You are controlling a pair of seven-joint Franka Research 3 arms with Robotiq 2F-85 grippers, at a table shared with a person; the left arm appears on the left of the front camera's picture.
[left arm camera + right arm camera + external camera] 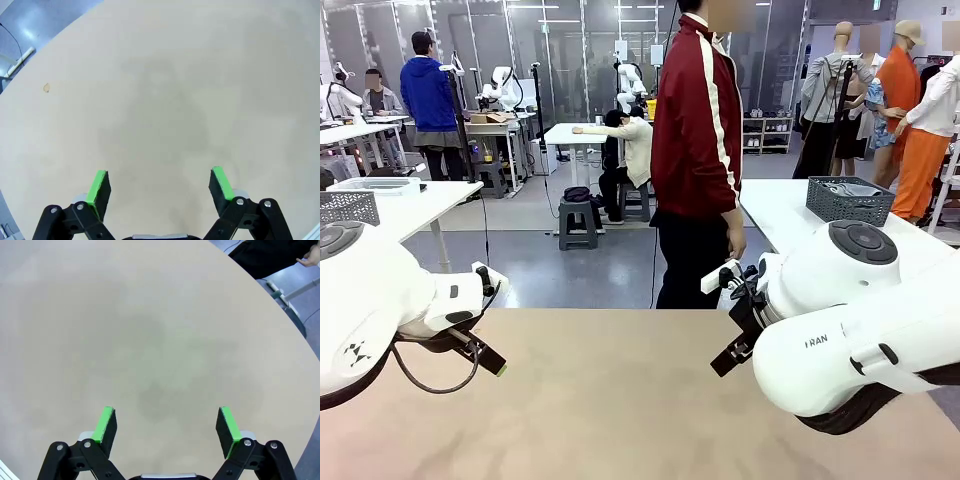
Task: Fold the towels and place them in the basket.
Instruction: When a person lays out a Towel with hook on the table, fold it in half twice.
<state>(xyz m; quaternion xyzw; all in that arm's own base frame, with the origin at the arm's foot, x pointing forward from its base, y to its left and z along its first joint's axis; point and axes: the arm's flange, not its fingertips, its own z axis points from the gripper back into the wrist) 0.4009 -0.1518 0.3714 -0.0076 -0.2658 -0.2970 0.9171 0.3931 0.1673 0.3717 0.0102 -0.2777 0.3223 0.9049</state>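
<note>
The towels are out of view. A dark grey mesh basket (pixel 848 200) stands on a white table at the far right, off my table, with something pale inside. My left gripper (pixel 488 358) hangs low over the bare tan table (pixel 620 400), on its left side. In the left wrist view its jaws (pixel 160 187) are open, with only tabletop between them. My right gripper (pixel 730 355) hovers over the table's right side. It is open too (pixel 167 427) and holds nothing.
A person in a dark red jacket (pixel 695 150) stands at the table's far edge, one hand (pixel 737 247) hanging down. A second mesh basket (pixel 348 207) sits on the white table at far left. A small stain (pixel 46 88) marks the tabletop.
</note>
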